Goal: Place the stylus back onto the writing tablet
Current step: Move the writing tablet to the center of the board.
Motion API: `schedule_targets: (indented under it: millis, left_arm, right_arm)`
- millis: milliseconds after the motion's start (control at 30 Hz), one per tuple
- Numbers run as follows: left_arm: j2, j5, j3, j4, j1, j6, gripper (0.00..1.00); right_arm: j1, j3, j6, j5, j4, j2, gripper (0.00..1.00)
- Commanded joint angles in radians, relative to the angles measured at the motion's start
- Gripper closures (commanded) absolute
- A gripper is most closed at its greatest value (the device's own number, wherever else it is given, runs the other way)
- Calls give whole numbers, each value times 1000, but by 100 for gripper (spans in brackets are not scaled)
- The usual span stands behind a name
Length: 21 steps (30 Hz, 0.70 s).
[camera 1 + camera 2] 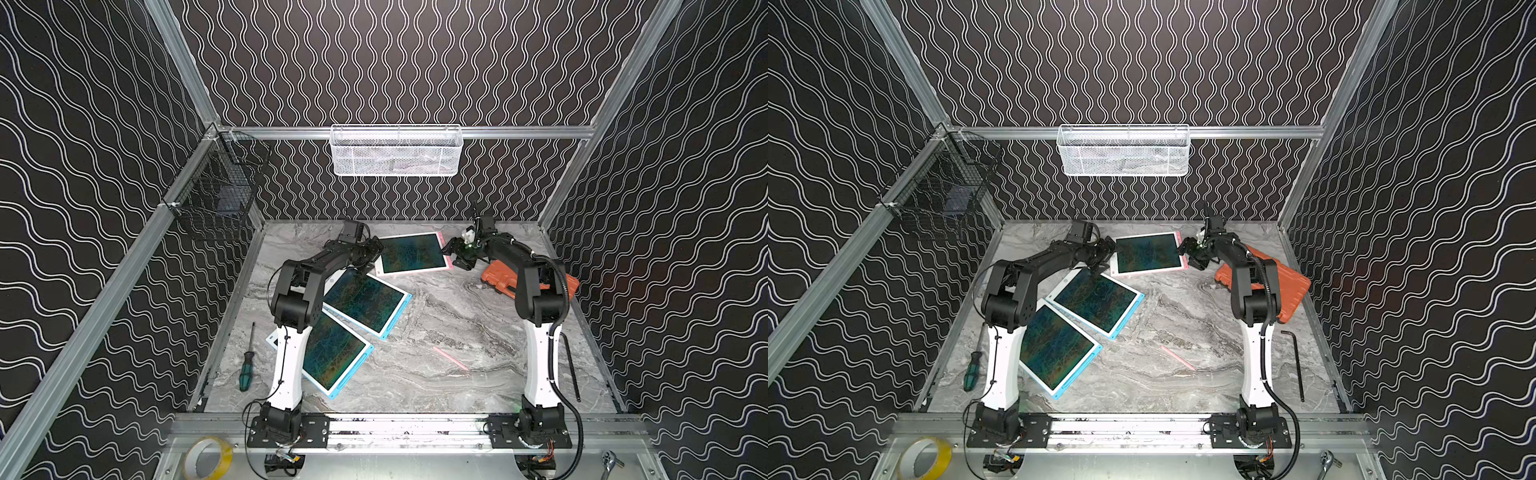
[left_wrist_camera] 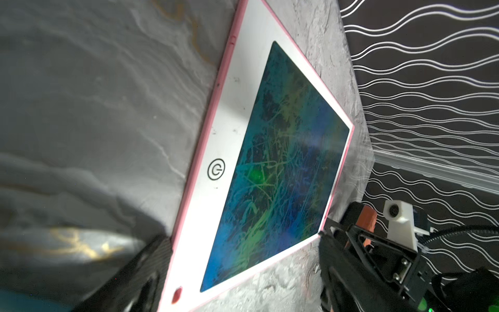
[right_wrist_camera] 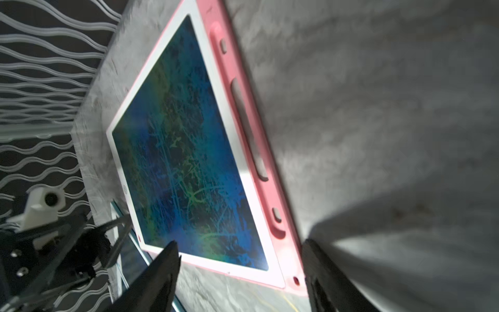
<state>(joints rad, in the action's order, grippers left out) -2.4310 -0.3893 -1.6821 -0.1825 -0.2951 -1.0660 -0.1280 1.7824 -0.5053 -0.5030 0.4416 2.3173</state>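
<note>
- A grey marbled table is filling the floor of the cell, with black walls carrying white wavy lines rising on three sides behind aluminium rails.
- A white mesh basket is hanging on the far rail, and a black wire basket is hanging on the left one.
- The pink stylus is lying loose on bare marble, near of centre, well apart from the pink-edged tablet sitting at the far side.
- The left gripper is hovering at that tablet's left edge with jaws spread wide and holding nothing.
- The right gripper is straddling the tablet's near right corner, jaws wide apart; contact cannot be told.
- Two blue-edged tablets are lying side by side at the left.
- A green screwdriver is lying at the left edge, and an orange case and a black hex key are at the right.
- A tape roll and a ratchet are resting on the near metal ledge.
</note>
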Motion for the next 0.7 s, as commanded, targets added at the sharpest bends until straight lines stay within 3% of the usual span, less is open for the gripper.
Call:
schedule_targets:
  millis: [0,300,667]
  left_arm:
    - [27,-127,45,-24,-22,19,11]
    - [153,-133,245,-21,-50,35,11]
    - [222,-107,389,-61,-54,129,11]
  right_arm:
    - [-19,-77,26,-113,88,-32,27]
    - [-65,-273,69,-121,106,-141,27]
    - [-95,-395,135,-110,179,-221,27]
